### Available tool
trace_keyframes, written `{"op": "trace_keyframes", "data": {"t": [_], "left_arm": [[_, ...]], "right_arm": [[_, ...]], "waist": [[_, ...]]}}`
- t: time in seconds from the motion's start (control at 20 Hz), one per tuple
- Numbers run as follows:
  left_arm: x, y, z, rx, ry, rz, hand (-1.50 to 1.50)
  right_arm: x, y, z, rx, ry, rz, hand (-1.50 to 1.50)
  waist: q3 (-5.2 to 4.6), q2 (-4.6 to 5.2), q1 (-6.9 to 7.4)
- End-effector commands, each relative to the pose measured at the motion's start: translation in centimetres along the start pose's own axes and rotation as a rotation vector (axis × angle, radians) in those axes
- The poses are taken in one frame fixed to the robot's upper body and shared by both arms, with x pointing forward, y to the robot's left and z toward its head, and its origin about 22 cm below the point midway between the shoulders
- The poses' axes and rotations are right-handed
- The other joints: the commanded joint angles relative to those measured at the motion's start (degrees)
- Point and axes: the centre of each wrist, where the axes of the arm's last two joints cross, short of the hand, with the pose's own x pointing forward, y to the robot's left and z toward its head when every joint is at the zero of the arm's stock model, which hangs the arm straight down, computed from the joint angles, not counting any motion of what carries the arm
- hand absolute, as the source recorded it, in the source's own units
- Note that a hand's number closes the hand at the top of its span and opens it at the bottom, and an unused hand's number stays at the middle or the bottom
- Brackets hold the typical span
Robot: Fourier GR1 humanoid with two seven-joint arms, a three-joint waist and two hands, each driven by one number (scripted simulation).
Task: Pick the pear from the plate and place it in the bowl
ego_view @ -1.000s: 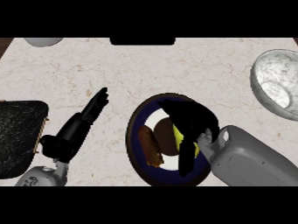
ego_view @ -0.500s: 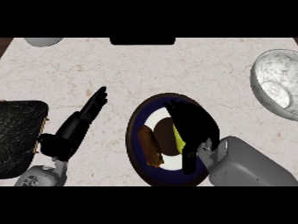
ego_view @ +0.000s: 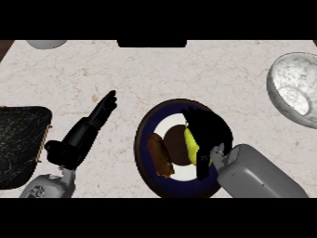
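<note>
A yellow-green pear [ego_view: 189,141] lies on the white plate with a dark blue rim [ego_view: 145,135] in the middle of the counter. My right hand [ego_view: 208,132] hangs over the plate and covers the pear's right side; its fingers reach up and left, fairly straight, and its thumb [ego_view: 202,163] points down beside the pear. Only a narrow strip of the pear shows. The speckled grey bowl [ego_view: 303,90] stands at the right edge, apart from the hand. My left hand [ego_view: 84,134] rests open on the counter left of the plate.
A brown sausage-like piece [ego_view: 159,155] shares the plate with the pear. A black tray [ego_view: 9,144] sits at the left edge. A grey object [ego_view: 48,44] and a black block [ego_view: 152,43] lie along the far edge.
My right forearm has drawn left and toward the lower edge, and the hand has settled lower over the pear. Left hand, plate and bowl are unmoved.
</note>
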Motion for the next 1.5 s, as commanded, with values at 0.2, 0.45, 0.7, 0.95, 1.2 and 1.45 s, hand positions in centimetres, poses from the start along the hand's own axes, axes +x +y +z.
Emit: {"op": "trace_keyframes", "data": {"t": [0.2, 0.45, 0.7, 0.95, 1.2, 1.45], "left_arm": [[0.2, 0.6, -0.5, -0.002, 0.001, -0.008, 0.0], [0.9, -1.3, -0.5, 0.0, 0.001, 0.011, 0.0], [0.6, 1.1, -0.8, 0.006, -0.008, -0.001, 0.0], [-0.9, 0.9, -0.8, -0.002, -0.019, 0.009, 0.0], [0.5, 0.3, 0.2, -0.002, 0.01, -0.015, 0.0], [0.0, -0.4, -0.8, -0.029, -0.018, -0.011, 0.0]], "right_arm": [[-1.9, 2.9, -3.0, 0.018, 0.026, 0.007, -1.5], [-1.3, 2.1, -3.4, -0.011, -0.075, 0.005, 1.5], [-0.1, 1.9, -3.0, -0.115, -0.091, 0.01, 1.5], [0.1, 1.6, -2.6, -0.143, -0.107, 0.01, 1.5], [-3.0, -2.1, -5.3, -0.214, 0.162, -0.145, 1.5], [-5.4, -7.5, -7.5, -0.324, 0.478, -0.231, 1.5]], "waist": [[0.01, 0.05, 0.01], [0.02, 0.06, 0.12], [0.0, 0.0, -0.04], [-0.01, 0.0, -0.07], [0.01, 0.06, 0.45], [-0.04, 0.67, 1.41]]}}
